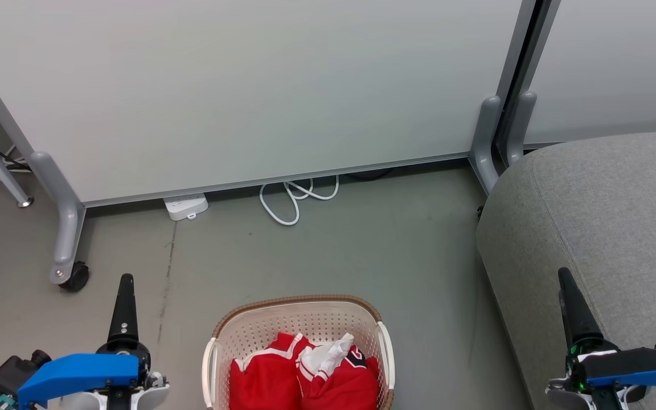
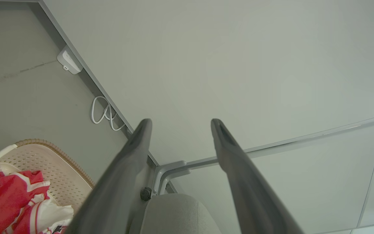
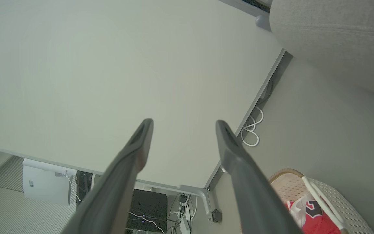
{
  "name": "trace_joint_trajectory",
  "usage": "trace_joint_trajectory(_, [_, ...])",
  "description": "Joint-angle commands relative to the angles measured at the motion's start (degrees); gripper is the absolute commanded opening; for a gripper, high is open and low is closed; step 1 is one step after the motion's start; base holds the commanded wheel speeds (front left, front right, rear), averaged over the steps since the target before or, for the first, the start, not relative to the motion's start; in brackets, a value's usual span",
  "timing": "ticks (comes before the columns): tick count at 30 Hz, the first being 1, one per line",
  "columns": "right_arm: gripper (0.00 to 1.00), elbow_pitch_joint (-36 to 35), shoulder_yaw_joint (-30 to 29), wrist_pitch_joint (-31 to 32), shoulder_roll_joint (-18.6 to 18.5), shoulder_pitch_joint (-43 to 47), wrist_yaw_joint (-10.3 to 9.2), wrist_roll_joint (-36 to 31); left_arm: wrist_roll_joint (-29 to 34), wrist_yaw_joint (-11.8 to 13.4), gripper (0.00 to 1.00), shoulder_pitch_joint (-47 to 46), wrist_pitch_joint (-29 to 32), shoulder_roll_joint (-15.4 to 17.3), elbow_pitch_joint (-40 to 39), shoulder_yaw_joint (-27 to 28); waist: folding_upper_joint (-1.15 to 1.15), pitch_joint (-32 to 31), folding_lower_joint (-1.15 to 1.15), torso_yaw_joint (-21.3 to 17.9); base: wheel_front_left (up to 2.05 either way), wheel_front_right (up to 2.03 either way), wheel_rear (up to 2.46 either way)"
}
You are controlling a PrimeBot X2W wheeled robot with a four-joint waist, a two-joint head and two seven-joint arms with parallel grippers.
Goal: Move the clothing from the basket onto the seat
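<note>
Clothing [image 1: 304, 377] in the basket [image 1: 299, 301], between left tool [image 2: 180, 122] and right tool [image 3: 183, 122], both released, empty.

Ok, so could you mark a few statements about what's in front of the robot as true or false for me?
The red clothing lies in the basket. True.
The basket stands on the grey seat. False: it stands on the floor, beside the seat.
Both pairs of jaws are clamped on cloth. False: both stand open and empty.
A white power strip lies on the floor by the wall panel. True.
</note>
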Motion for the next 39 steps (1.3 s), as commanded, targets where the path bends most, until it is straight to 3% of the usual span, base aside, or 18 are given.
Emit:
trace_joint_trajectory(1, [1.0, -1.3, 0.2, -0.6, -0.3, -1.5, 0.05, -2.3, 2.4, 0.4, 1.0, -1.8, -0.7, 0.5, -1.4, -0.2, 0.0, 0.0, 0.0, 0.0, 0.0, 0.0, 0.0])
trace_joint_trajectory(18, [1.0, -2.5, 2.4, -4.2, -0.4, -1.4, 0.08, -20.8, 20.7, 2.4, 1.0, -1.9, -4.3, 0.6, -3.3, -4.0, 0.0, 0.2, 0.0, 0.2, 0.0, 0.0, 0.0])
trace_joint_trajectory(39, [1.0, -0.3, 4.3, -7.9, -0.5, -1.4, 0.1, -36.8, 38.0, 3.3, 1.0, -1.8, -8.0, 0.7, -2.7, -7.6, 0.0, 0.0, 0.0, 0.6, 0.0, 0.0, 0.0])
